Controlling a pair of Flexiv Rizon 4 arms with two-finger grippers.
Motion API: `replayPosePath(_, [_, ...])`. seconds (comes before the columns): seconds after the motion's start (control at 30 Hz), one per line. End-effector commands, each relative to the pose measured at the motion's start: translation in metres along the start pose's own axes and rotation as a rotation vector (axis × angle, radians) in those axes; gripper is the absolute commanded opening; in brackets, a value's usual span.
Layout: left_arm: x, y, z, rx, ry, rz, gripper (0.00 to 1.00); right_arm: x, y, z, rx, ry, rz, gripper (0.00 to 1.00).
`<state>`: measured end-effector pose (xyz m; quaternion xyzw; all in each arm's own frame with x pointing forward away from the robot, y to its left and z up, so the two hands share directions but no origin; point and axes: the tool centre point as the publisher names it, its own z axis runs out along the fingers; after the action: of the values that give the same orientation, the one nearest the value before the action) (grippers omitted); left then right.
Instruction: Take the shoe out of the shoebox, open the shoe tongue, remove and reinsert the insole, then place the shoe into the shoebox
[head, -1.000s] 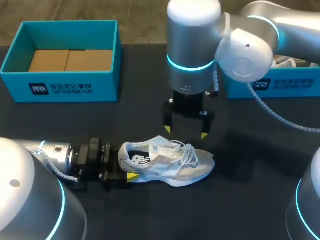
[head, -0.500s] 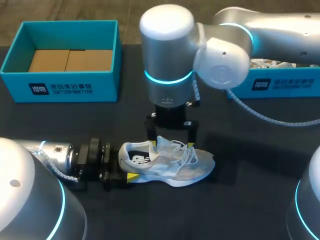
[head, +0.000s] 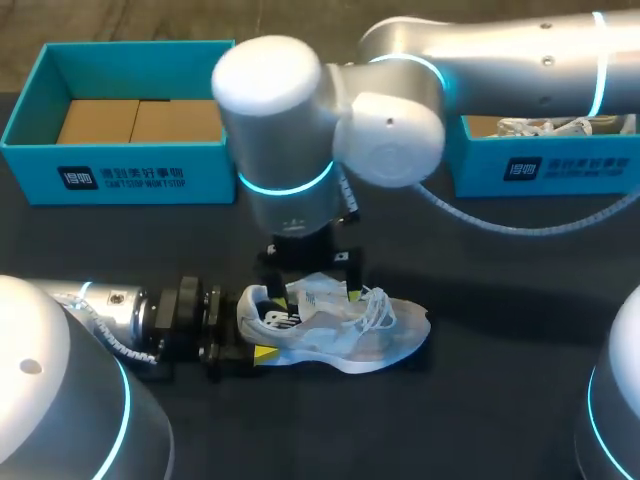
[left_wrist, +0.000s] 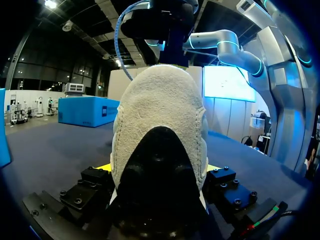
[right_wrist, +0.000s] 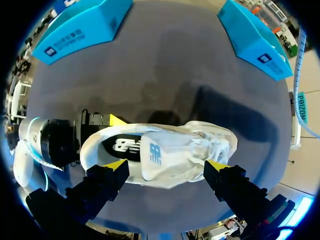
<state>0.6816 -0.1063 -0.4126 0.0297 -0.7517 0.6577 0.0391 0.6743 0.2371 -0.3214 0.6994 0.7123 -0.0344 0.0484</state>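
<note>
A white and pale grey shoe (head: 345, 325) lies on its sole on the dark table, toe to the right. My left gripper (head: 256, 330) is shut on its heel from the left. In the left wrist view the fuzzy heel (left_wrist: 159, 115) fills the gap between the two fingers. My right gripper (right_wrist: 166, 165) hangs open just above the shoe (right_wrist: 170, 150), with one fingertip near the heel opening and the other near the laces. The insole with a printed logo (right_wrist: 121, 145) shows inside the shoe. From the head view the right wrist (head: 280, 150) leaves both of its fingers in sight.
A teal shoebox (head: 120, 175) with a cardboard floor stands open at the back left. A second teal box (head: 545, 165) at the back right holds white items. The table in front of the shoe is bare.
My right arm has swung left and come down, from behind the shoe's middle to just above the tongue and heel opening. The left gripper and the shoe have stayed put.
</note>
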Motion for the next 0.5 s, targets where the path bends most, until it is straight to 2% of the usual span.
replayPosePath(0.03, [0.001,0.000,0.000,0.001,-0.004,0.001,0.00,0.023,-0.005,0.012,-0.058,-0.250,0.322,1.00])
replayPosePath(0.27, [0.001,0.000,0.000,0.001,-0.004,0.001,0.00,0.021,-0.002,0.018,-0.044,-0.273,0.312,1.00])
replayPosePath(0.5, [0.001,0.000,0.000,0.001,-0.004,0.001,0.00,0.011,-0.003,0.024,-0.023,-0.287,0.364,1.00])
